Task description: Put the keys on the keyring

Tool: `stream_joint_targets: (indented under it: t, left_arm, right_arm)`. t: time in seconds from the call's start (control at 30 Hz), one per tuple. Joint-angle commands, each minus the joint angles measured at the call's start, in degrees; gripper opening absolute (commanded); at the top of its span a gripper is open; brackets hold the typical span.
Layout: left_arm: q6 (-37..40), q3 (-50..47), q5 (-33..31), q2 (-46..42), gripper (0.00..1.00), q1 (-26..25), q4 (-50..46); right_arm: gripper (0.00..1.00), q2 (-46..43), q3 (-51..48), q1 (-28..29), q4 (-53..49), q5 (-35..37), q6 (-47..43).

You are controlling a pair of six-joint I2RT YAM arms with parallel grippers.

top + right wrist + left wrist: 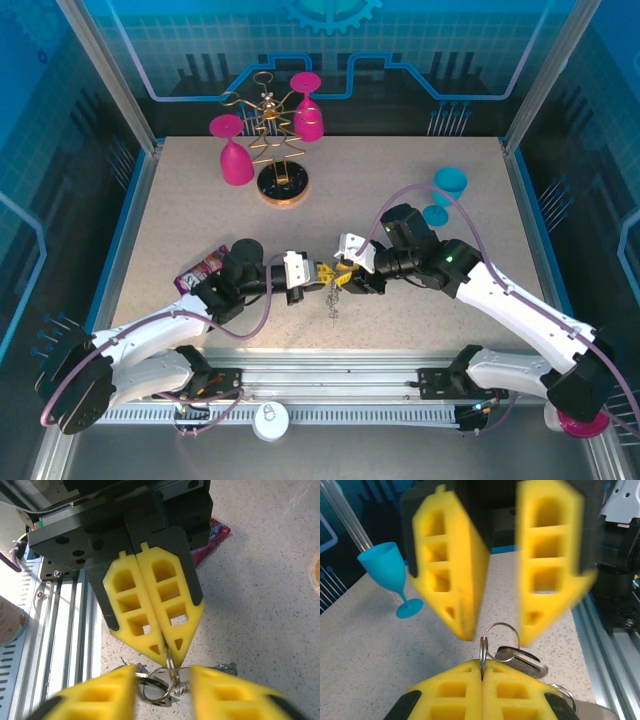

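Left wrist view puts the left gripper (481,669) at 6 o'clock, its yellow pads pressed together and pinching the edge of the keyring (501,625), which stands upright above them. A dark-rimmed key (521,661) lies against the ring at 4 o'clock; whether it is fully threaded I cannot tell. At 12 o'clock the right gripper (499,636) faces it, jaws apart either side of the ring, holding nothing. Beyond lie the speckled table (365,660) and a blue cup (387,567) at 10 o'clock. Threading seems to be in hand: the right fingers need to close on the key and work it round the coil without tugging the ring from the pinch.
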Motion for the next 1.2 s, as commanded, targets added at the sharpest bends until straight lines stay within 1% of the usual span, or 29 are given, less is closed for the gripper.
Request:
stream_joint_targets:
  t: [0.0, 0.1, 0.23, 0.3, 0.37, 0.5, 0.63, 0.7, 0.8, 0.87, 1.07, 1.13, 1.17]
  left_arm:
    - [0.83, -1.01, -2.52, -1.29, 0.00, 0.00, 5.22]
    - [0.85, -1.81, -2.44, -1.55, 0.00, -0.03, 6.93]
    - [0.96, -2.18, -2.41, -1.83, 0.00, -0.03, 8.04]
    - [1.14, -2.31, -1.95, -1.95, 0.00, -0.04, 8.39]
    - [1.33, -2.36, -1.85, -1.99, 0.00, -0.04, 8.10]
    - [1.76, -2.27, -2.52, -2.08, 0.00, -0.05, 7.65]
    - [2.08, -2.07, -3.82, -1.82, 0.00, -0.04, 7.24]
    - [2.46, -2.00, -4.38, -1.83, 0.00, -0.08, 6.88]
    - [2.63, -1.83, -4.78, -1.91, 0.00, -0.12, 6.47]
    - [2.70, -1.83, -4.89, -1.99, 0.00, -0.14, 6.33]
    - [3.06, -1.92, -6.08, -2.27, 0.00, -0.18, 5.88]
    - [2.96, -2.08, -6.58, -2.42, 0.00, -0.15, 6.23]
    - [2.79, -2.30, -6.75, -2.56, 0.00, -0.13, 6.93]
  right_arm:
    - [0.45, -2.80, -1.44, -1.23, 0.26, -0.67, 2.89]
    - [0.48, -4.63, -4.28, -1.91, 1.69, -1.51, 5.11]
    - [0.49, -5.45, -7.43, -1.89, 5.93, -2.52, 8.35]
    - [0.47, -5.40, -7.74, -1.85, 8.07, -2.89, 9.49]
    - [0.44, -5.36, -7.74, -1.91, 9.65, -3.08, 10.15]
    - [0.39, -5.11, -7.74, -1.92, 10.46, -3.51, 10.96]
    - [0.38, -4.64, -7.66, -1.93, 11.74, -4.10, 12.73]
    - [0.35, -4.25, -7.55, -1.94, 12.53, -4.05, 13.57]
    - [0.30, -3.44, -7.57, -1.94, 13.06, -3.71, 14.11]
    - [0.25, -2.85, -7.52, -1.93, 13.45, -3.06, 14.52]
    - [0.05, -3.37, -7.74, -2.22, 12.94, -0.23, 15.51]
    - [0.00, -3.98, -7.74, -2.77, 12.32, 1.06, 16.21]
    - [0.00, -4.25, -9.44, -3.24, 11.91, 1.40, 16.54]
